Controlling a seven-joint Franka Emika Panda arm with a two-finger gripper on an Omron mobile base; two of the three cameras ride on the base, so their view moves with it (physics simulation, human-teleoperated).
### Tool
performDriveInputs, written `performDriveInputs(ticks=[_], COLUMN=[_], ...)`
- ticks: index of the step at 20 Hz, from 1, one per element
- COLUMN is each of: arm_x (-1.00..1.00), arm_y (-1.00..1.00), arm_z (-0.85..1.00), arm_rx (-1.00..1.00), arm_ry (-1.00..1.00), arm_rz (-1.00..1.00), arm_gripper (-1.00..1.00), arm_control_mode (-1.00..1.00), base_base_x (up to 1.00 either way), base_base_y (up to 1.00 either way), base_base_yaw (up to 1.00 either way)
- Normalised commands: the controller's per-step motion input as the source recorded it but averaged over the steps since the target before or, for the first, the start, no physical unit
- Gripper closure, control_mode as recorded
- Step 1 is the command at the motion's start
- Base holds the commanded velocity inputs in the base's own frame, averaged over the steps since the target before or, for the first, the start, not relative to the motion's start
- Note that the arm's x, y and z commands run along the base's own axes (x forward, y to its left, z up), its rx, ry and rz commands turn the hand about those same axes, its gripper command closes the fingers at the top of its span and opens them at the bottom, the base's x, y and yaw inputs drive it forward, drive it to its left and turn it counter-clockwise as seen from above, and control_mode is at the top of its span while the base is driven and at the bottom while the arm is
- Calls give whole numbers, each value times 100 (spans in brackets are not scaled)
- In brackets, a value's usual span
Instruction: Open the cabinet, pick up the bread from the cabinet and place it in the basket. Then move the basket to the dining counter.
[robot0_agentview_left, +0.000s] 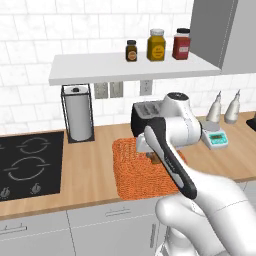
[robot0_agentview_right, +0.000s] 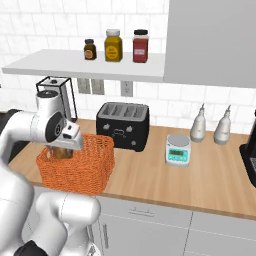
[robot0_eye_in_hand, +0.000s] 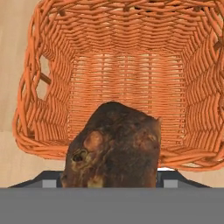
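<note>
While the gripper (robot0_eye_in_hand: 109, 181) pinches the bread (robot0_eye_in_hand: 113, 146), the basket (robot0_eye_in_hand: 127, 78) opens directly beneath it, ready for release.

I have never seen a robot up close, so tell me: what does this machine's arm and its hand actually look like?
The arm is made of smooth, rounded glossy white shells, thick like bent pipes, with dark grey to black bands at the joints; one long black strip runs along the forearm. No loose cables show. The gripper hangs from a white wrist block with a dark round disc on its side.
</note>
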Motion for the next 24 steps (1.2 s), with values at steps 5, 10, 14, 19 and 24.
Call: performDriveInputs(ticks=[5, 10, 14, 19, 24], arm_x=[30, 37, 39, 43, 31], arm_y=[0, 0, 0, 0, 0], arm_z=[-44, -29, -39, -33, -23], arm_rx=[0, 0, 0, 0, 0], arm_ry=[14, 7, 8, 2, -1], arm_rz=[0, 0, 0, 0, 3], arm_gripper=[100, 100, 100, 100, 100], arm_control_mode=[-100, -100, -100, -100, -100], base_base_x=[0, 0, 0, 0, 0], base_base_y=[0, 0, 0, 0, 0], base_base_yaw=[0, 0, 0, 0, 0])
